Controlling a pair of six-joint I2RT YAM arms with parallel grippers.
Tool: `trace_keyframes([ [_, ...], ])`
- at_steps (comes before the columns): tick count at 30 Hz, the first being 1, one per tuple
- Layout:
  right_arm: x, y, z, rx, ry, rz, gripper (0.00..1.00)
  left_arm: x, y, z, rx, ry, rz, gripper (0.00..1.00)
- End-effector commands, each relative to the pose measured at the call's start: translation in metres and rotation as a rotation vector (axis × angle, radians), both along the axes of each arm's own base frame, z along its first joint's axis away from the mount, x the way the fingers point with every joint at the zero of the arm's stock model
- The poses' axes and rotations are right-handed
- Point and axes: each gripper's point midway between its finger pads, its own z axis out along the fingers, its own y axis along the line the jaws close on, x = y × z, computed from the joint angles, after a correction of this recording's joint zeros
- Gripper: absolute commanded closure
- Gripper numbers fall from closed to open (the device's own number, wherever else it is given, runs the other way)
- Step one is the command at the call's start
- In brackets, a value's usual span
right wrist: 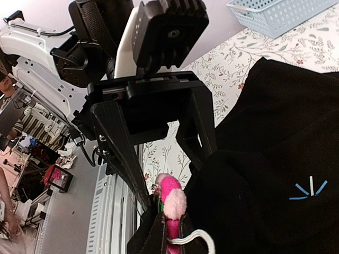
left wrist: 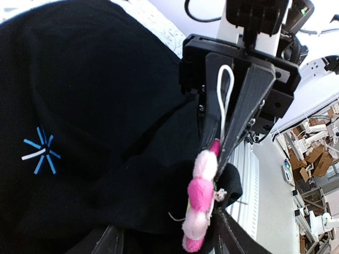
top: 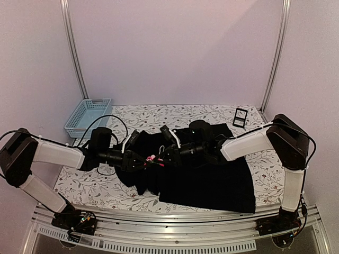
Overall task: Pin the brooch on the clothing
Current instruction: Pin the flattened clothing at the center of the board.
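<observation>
- Your clothing [top: 212,177] lies rumpled; one fold is bunched between the arms
- Your left gripper [top: 142,163] stands wide, its fingers either side of brooch and fold
- Your right gripper [top: 165,157] is clamped on the brooch [left wrist: 200,203]; it sits edge-on against the fold; its long axis follows those fingers, pointing at the left gripper

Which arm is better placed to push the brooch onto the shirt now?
Probably right: the right gripper is shut on the brooch at the shirt, while the left gripper has open jaws.
</observation>
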Motion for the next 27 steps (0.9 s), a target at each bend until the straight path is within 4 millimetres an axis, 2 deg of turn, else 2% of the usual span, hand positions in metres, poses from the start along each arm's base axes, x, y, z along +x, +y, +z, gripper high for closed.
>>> trace_keyframes([
  [1,-0.002,-0.004,-0.019,-0.048,0.141,0.007,1.0,0.002,0.009,-0.007,-0.013,0.059,0.065,0.42],
  [3,0.0,-0.002,-0.014,-0.032,0.134,0.01,1.0,0.005,0.008,-0.008,-0.025,0.062,0.084,0.43],
  [6,0.004,0.0,-0.014,-0.016,0.154,0.015,1.0,0.011,0.008,-0.012,-0.043,0.086,0.124,0.56],
  [11,0.008,-0.002,-0.017,-0.006,0.199,-0.008,1.0,0.011,0.01,-0.019,-0.064,0.115,0.162,0.74],
  [14,0.012,-0.001,-0.018,-0.005,0.204,-0.016,1.0,0.009,0.007,-0.016,-0.086,0.088,0.168,0.79],
  [18,0.015,0.001,-0.017,-0.005,0.204,-0.016,1.0,0.007,0.002,-0.014,-0.105,0.058,0.167,0.79],
  [23,0.017,0.002,-0.018,-0.003,0.21,-0.028,1.0,0.006,-0.002,-0.016,-0.127,0.099,0.179,0.7],
  [27,0.02,0.0,-0.014,0.008,0.209,-0.029,1.0,0.002,0.0,-0.021,-0.125,0.145,0.186,0.67],
])
